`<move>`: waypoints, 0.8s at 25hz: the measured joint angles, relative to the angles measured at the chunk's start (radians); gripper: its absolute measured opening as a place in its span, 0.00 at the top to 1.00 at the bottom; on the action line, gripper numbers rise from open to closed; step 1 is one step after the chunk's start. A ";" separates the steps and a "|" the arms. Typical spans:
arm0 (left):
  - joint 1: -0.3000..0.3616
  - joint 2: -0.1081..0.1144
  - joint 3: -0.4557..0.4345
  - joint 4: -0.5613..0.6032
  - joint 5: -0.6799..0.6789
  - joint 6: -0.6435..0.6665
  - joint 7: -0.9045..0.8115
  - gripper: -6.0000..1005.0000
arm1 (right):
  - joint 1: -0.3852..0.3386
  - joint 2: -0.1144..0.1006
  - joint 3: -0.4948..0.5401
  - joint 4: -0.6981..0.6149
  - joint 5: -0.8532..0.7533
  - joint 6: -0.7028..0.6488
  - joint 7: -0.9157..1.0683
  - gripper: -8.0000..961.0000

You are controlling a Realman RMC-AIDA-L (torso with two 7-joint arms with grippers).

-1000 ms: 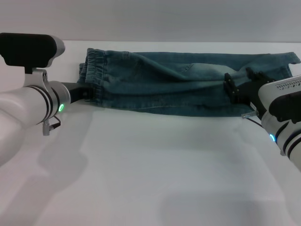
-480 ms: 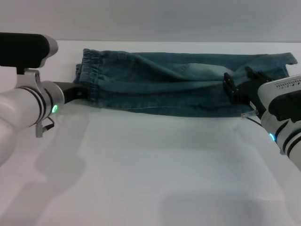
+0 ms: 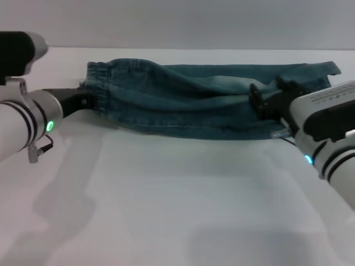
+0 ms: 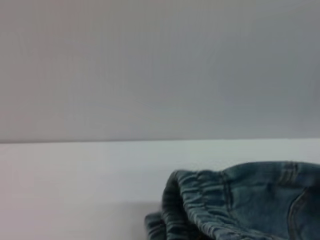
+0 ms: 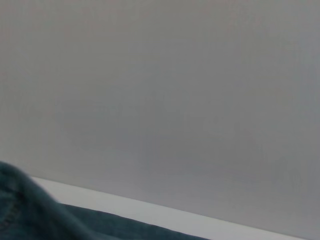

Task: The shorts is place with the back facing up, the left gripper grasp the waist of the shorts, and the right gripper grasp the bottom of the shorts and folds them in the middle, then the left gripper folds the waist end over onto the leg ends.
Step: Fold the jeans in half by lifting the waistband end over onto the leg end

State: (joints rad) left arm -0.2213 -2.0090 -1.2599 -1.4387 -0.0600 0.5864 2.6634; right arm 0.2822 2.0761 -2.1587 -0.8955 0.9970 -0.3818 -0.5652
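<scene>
Only the left gripper holds the shorts (image 3: 194,102), folded lengthwise on the table (image 3: 166,205): the left gripper (image 3: 86,102) pinches the waist of the shorts (image 3: 97,88), the right gripper (image 3: 266,100) is part open at the bottom of the shorts (image 3: 310,77).

A: The left gripper (image 3: 83,102) meets the waist of the shorts (image 3: 95,83) at the left of the head view, but its fingertips are buried in the denim.

B: The right gripper (image 3: 265,103) looks part open at the fabric, though its tips are lost in shadow too.

A: The shorts (image 3: 194,100) lie folded, hiding pockets and embroidery; both wrist views cut them off at the bottom edge.
</scene>
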 joint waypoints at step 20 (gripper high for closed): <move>0.096 0.007 0.022 -0.158 0.002 0.014 0.001 0.98 | 0.101 0.004 -0.127 -0.035 0.013 -0.010 0.002 0.58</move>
State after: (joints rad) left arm -0.1254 -2.0018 -1.2378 -1.5963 -0.0581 0.6008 2.6644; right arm 0.3828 2.0804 -2.2852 -0.9303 1.0096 -0.3919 -0.5635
